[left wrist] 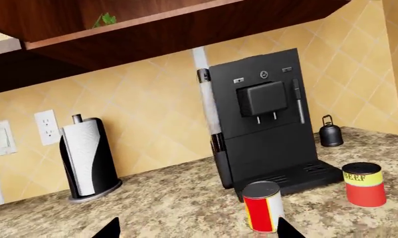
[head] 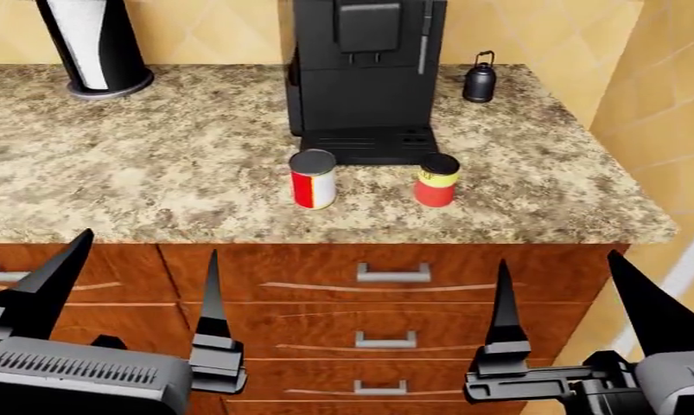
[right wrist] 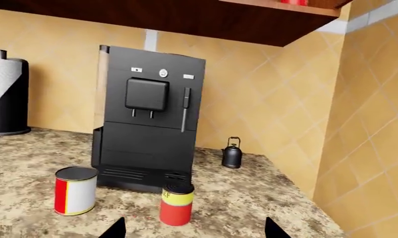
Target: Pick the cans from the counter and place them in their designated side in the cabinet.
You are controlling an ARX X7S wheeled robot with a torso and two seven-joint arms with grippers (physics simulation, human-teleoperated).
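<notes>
From the left wrist, the white can (left wrist: 261, 207) is standing upright just ahead between spread fingertips; the yellow can (left wrist: 363, 184) is sitting off to one side.

From the head, both cans are standing on the bench (head: 150, 164) before the coffee machine (head: 362, 73), well ahead of both hands; the left hand (head: 139, 303) and right hand (head: 571, 303) are gaping, empty.

From the right wrist, the yellow can is standing nearest.

"BEEF" on yellow band of slimmer can (left wrist: 364, 184)

We see only the tops of the paper towel holder (head: 93, 43) and coffee machine (head: 364, 78) cut off, and only "BEEF" shows on the slim can (left wrist: 364, 184).
</notes>
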